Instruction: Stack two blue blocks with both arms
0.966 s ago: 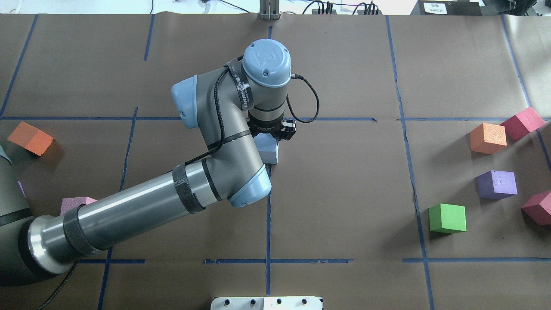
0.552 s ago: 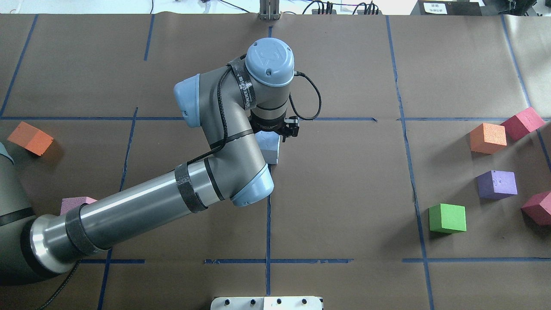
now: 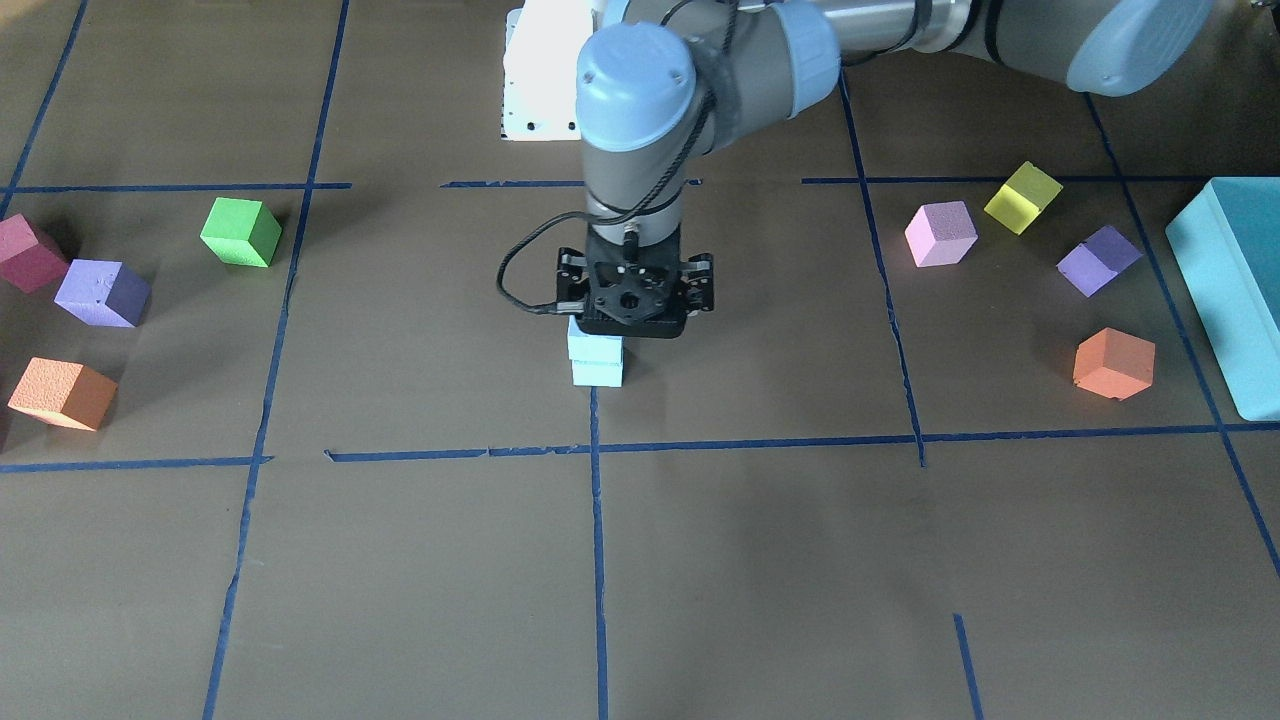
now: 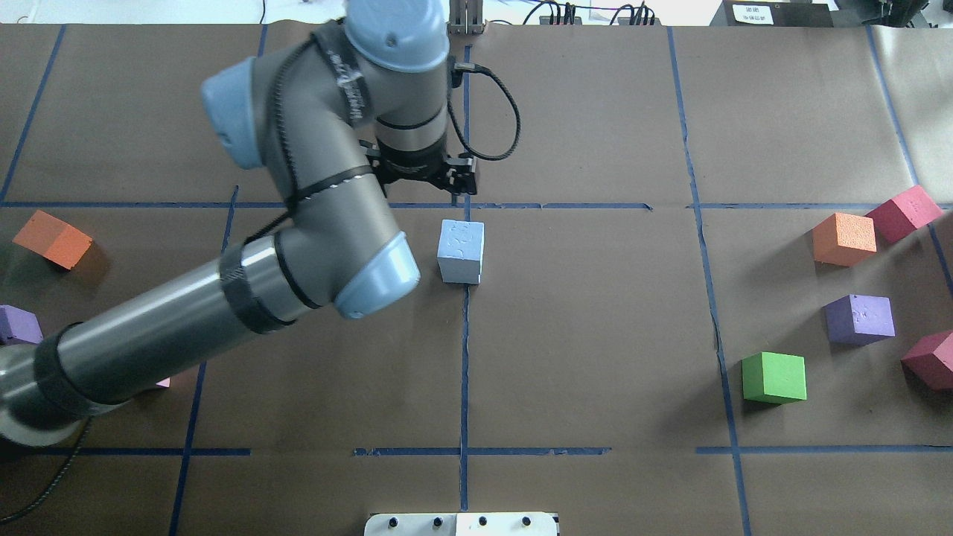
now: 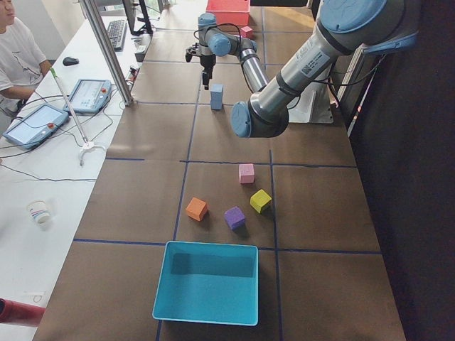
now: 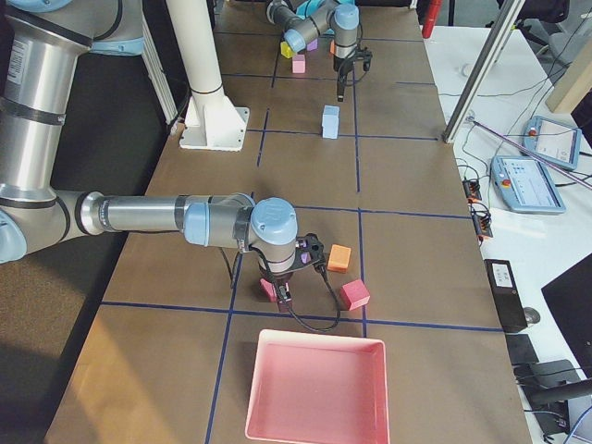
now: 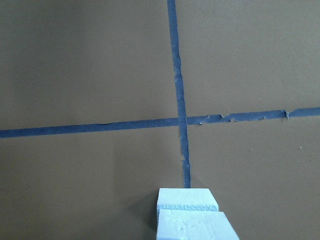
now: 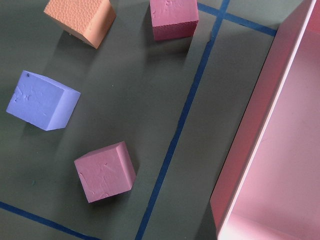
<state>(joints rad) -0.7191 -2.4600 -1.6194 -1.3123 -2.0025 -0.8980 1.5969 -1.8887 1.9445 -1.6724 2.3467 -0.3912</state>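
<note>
Blue blocks: upper blue block (image 3: 596, 347) sits on lower blue block (image 3: 598, 374), standing on a blue tape line (image 3: 598, 520) mid-surface (image 3: 780, 560), just beside a crossing.
Left hand (image 3: 636, 300): open and empty, hanging above the stack, apart from it, offset to the operators' side.
Right hand (image 6: 282, 294): low over the surface near a crimson cube (image 6: 355, 294) and the pink tray (image 6: 319, 335); open.
</note>
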